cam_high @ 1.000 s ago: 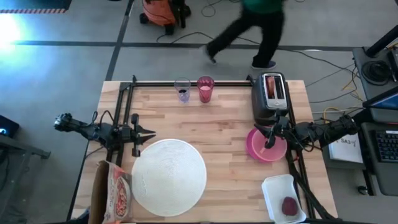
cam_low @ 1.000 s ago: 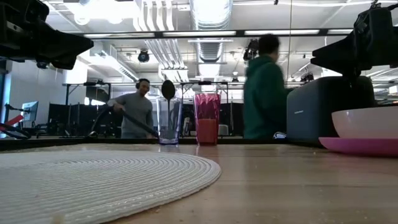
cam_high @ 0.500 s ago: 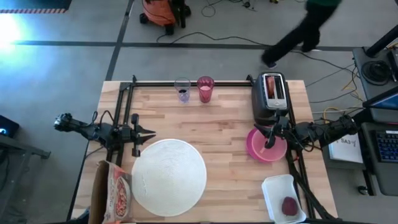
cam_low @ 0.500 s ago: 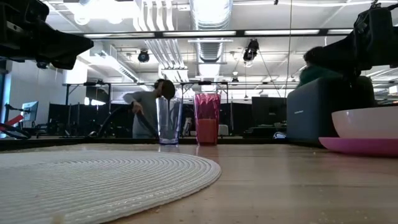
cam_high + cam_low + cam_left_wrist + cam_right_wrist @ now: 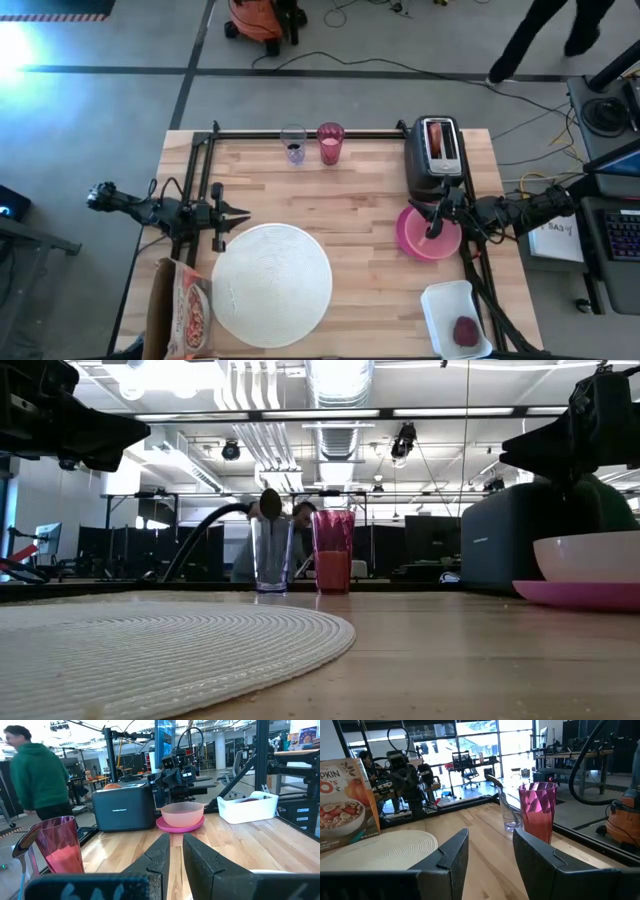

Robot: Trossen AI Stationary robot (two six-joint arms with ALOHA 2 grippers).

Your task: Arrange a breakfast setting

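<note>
Magenta plate (image 5: 428,240) and the translucent pink bowl (image 5: 424,223) stacked on it are seen well apart from the big white round disc (image 5: 271,284), on the side of the toaster (image 5: 437,146). The right gripper (image 5: 437,213) hovers over the bowl with its fingers parted and nothing between them. The left gripper (image 5: 243,214) waits just beyond the disc's edge, its fingers nearly closed on nothing.

Risks are judged as follows. If only the bowl rim is pinched, the plate would be left behind, or the bowl could slip, being smooth and thin-walled. If the plate is dragged toward the disc, its edge may catch on the disc's raised woven rim, and the bowl could be tipped off.

The pink tumbler (image 5: 330,144) stands far from the disc at the back of the surface, just beside a clear glass (image 5: 293,146) holding the blue-handled spoon (image 5: 270,505); a reach for either could knock over the other. The round toasted bread (image 5: 439,134) sits in the toaster slot, where a poor grip could crush it. The small dark-red fruit (image 5: 466,331) lies in a white tray (image 5: 442,303) and may roll when grasped.
</note>
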